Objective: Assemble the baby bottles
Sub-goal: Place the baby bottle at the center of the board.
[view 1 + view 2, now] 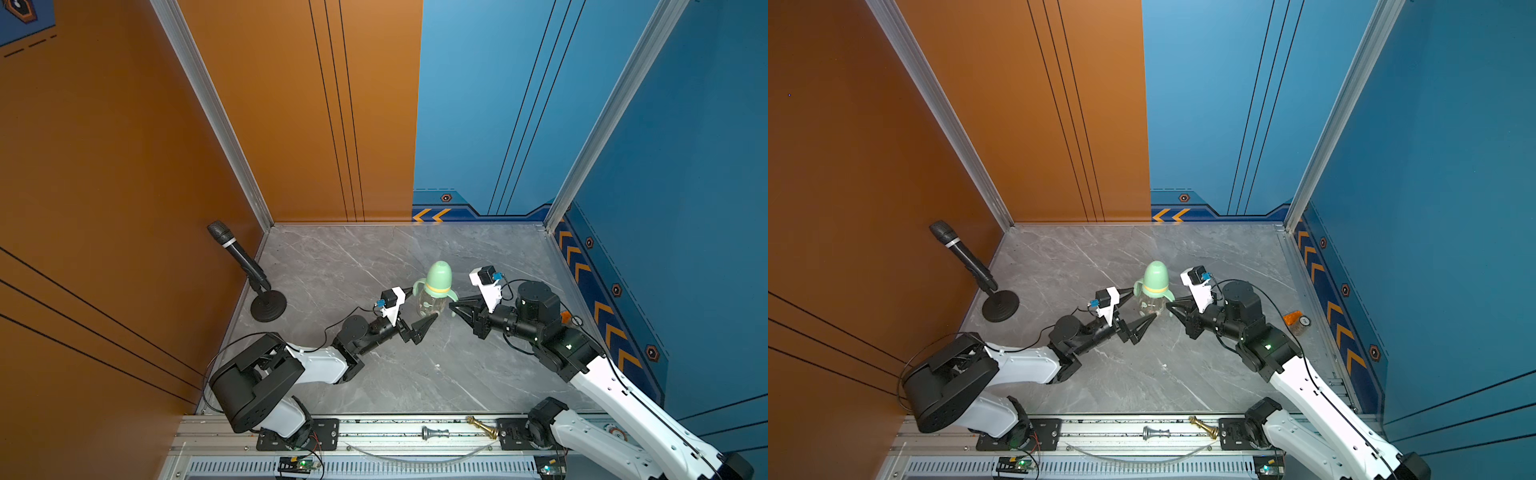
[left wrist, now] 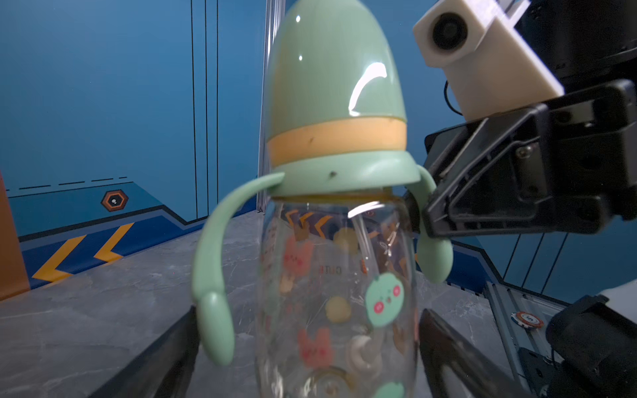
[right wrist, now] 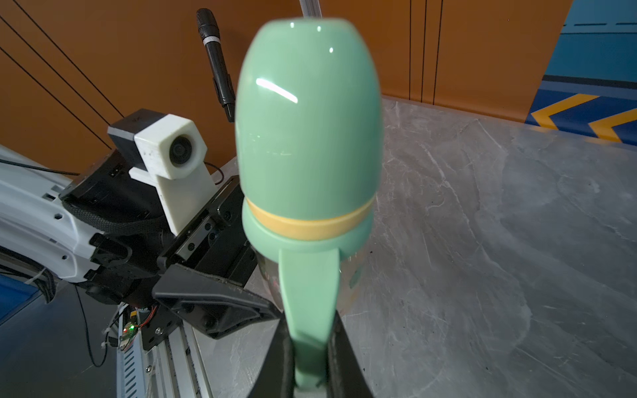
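In both top views the small clear baby bottle [image 1: 432,305] with cartoon prints is held upright in the air above the middle of the grey marble-patterned tabletop [image 1: 374,257], fully put together: the mint-green egg-shaped dome cap [image 1: 439,275] sits over the yellow screw collar [image 1: 438,289], which sits on the mint-green two-handled ring [image 1: 419,286]. The left gripper [image 1: 419,309] has its black jaws spread wide on either side of the bottle body, not touching it as far as those views show; the left wrist view confirms this, with a dark finger low on each side of the glass and a gap between them and the bottle. That same view shows the rabbit and apple prints on the clear body [image 2: 337,293] and one curved handle [image 2: 210,275] hanging free, details too small from above. The right gripper [image 1: 453,308] points at the bottle from the other side; only the right wrist view makes plain that its jaws are clamped on the second green handle [image 3: 308,310], which runs down between the two black fingers [image 3: 275,358]. The top views also show a black microphone on a round stand [image 1: 245,266] by the orange wall, and a silver chess piece [image 1: 434,433] and a gold chess piece [image 1: 482,427] lying on the front rail.
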`<action>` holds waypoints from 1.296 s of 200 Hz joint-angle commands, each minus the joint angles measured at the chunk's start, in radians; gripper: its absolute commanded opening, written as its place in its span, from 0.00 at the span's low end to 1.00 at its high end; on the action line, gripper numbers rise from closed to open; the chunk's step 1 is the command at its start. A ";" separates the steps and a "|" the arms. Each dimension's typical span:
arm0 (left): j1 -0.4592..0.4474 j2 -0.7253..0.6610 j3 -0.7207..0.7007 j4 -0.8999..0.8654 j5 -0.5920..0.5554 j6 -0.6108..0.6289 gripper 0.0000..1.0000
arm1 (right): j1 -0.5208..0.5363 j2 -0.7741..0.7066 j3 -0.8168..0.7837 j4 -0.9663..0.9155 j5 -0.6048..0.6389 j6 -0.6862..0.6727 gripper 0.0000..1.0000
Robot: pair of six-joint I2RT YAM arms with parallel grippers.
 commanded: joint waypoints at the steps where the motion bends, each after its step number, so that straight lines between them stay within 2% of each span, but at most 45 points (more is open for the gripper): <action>1: 0.015 -0.051 -0.046 0.023 -0.052 0.024 0.98 | 0.029 -0.009 -0.012 0.058 0.101 -0.021 0.00; 25: 0.015 -0.130 -0.099 0.011 -0.097 0.038 0.98 | 0.112 -0.003 -0.085 0.113 0.271 -0.060 0.00; 47: 0.009 -0.258 -0.102 -0.141 -0.151 0.049 0.97 | 0.187 0.011 -0.158 0.205 0.398 -0.082 0.00; 94: -0.003 -0.537 -0.065 -0.492 -0.248 0.117 0.98 | 0.238 0.062 -0.303 0.399 0.536 -0.110 0.00; 120: -0.004 -0.621 -0.055 -0.590 -0.267 0.128 0.98 | 0.272 0.089 -0.397 0.539 0.597 -0.113 0.00; 150: -0.007 -0.658 -0.032 -0.672 -0.273 0.143 0.97 | 0.282 0.117 -0.476 0.659 0.640 -0.101 0.00; 204: -0.010 -0.661 -0.017 -0.690 -0.290 0.176 0.98 | 0.282 0.232 -0.540 0.787 0.638 -0.052 0.00; 228: -0.012 -0.667 -0.007 -0.713 -0.290 0.190 0.98 | 0.283 0.234 -0.571 0.829 0.659 -0.034 0.00; 259: -0.012 -0.669 -0.007 -0.723 -0.293 0.212 0.98 | 0.281 0.229 -0.581 0.800 0.655 -0.029 0.10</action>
